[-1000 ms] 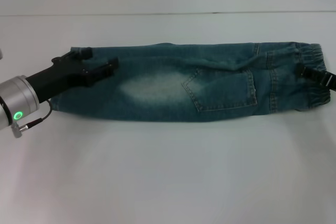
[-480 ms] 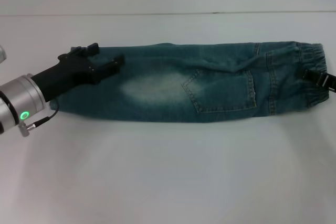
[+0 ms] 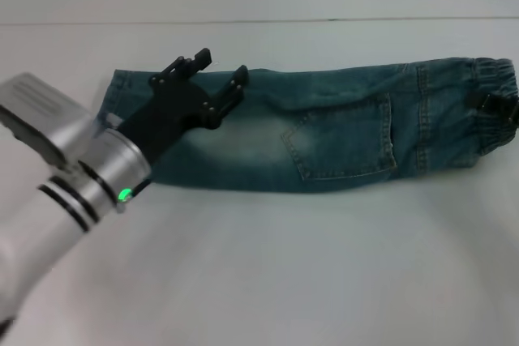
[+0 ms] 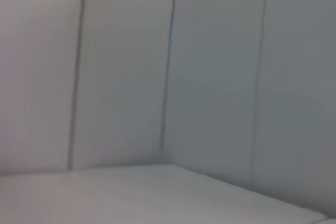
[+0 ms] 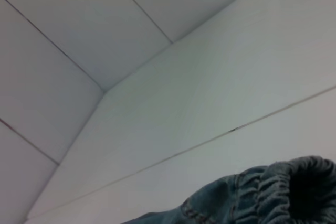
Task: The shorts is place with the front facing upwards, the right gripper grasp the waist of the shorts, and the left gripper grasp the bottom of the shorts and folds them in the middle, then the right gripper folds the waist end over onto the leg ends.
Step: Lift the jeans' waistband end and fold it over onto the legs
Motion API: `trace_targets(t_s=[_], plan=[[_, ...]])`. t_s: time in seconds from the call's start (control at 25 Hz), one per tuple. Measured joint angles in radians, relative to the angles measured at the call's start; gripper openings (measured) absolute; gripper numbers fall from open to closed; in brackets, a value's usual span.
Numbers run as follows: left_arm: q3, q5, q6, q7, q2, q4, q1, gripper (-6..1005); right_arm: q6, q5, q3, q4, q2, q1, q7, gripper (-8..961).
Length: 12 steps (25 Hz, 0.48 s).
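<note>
The blue-green denim shorts lie folded lengthwise across the white table, back pocket up. The leg ends lie flat at the left. The gathered waist is at the far right and also shows close up in the right wrist view. My left gripper is open and raised over the left part of the shorts, holding nothing. My right gripper shows only as a dark patch at the frame's right edge, closed on the waist band. The left wrist view holds none of these.
The white table stretches in front of the shorts. A white panelled wall and its seam with the table run behind. My left arm's silver wrist crosses the lower left of the head view.
My left gripper has risen and swung right over the shorts. The shorts have slid a little to the right, and the right gripper is nearly out of frame.
</note>
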State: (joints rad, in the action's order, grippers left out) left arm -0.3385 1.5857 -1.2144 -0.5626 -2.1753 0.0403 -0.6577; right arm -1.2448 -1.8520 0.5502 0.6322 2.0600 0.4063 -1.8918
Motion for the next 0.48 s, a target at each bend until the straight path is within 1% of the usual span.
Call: trace_targets(t_s=[0.08, 0.12, 0.2, 0.24, 0.32, 0.48], plan=[[0.085, -0.028, 0.036, 0.240, 0.000, -0.120, -0.025, 769, -0.039, -0.001, 0.001, 0.034, 0.003, -0.014, -0.024, 122], [0.130, -0.028, 0.065, 0.369, 0.000, -0.179, -0.039, 731, -0.059, -0.001, 0.001, 0.048, 0.004, -0.020, -0.034, 121], [0.189, -0.025, 0.130, 0.551, 0.000, -0.255, -0.061, 654, -0.097, -0.001, 0.001, 0.074, 0.004, -0.031, -0.049, 121], [0.207, -0.024, 0.162, 0.613, 0.000, -0.279, -0.072, 616, -0.121, -0.001, -0.001, 0.086, 0.004, -0.036, -0.056, 121], [0.222, -0.024, 0.213, 0.682, 0.000, -0.304, -0.084, 536, -0.176, 0.006, -0.010, 0.113, 0.004, -0.042, -0.064, 121], [0.226, -0.022, 0.243, 0.675, 0.000, -0.313, -0.091, 368, -0.263, 0.020, -0.016, 0.175, 0.006, -0.034, -0.092, 121]])
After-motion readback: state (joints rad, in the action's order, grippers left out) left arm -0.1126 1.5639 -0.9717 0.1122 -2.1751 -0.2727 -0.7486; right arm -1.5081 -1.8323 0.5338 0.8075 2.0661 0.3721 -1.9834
